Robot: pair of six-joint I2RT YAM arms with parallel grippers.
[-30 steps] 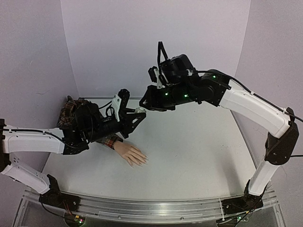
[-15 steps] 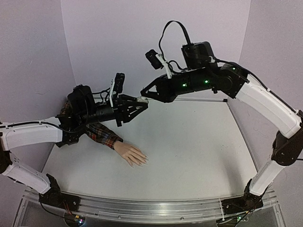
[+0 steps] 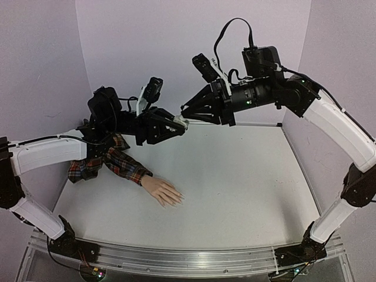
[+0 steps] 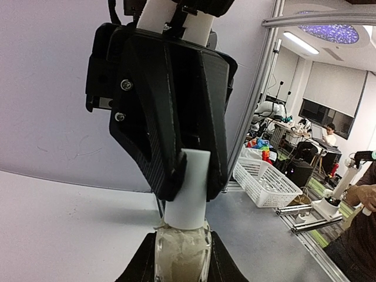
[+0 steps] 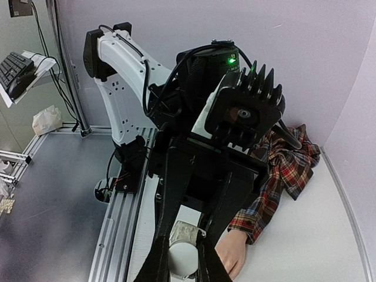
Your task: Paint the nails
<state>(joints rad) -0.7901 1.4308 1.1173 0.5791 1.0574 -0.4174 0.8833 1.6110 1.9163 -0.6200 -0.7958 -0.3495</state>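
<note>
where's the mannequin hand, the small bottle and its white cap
mannequin hand (image 3: 163,192), top external view, back of the hand
small bottle (image 4: 179,255), left wrist view, wrapped body
white cap (image 4: 189,188), left wrist view, side of the cap

L hand (image 3: 177,124) & R hand (image 3: 187,112) raised, both clamped, facing tip-to-tip.

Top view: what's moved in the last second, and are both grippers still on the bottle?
Both arms rose, lifting the bottle higher above the table and further from the hand. The left arm covers less of the sleeve. The left gripper and right gripper stayed shut on the bottle, one at each end. The hand has not moved, and nothing was let go.
</note>
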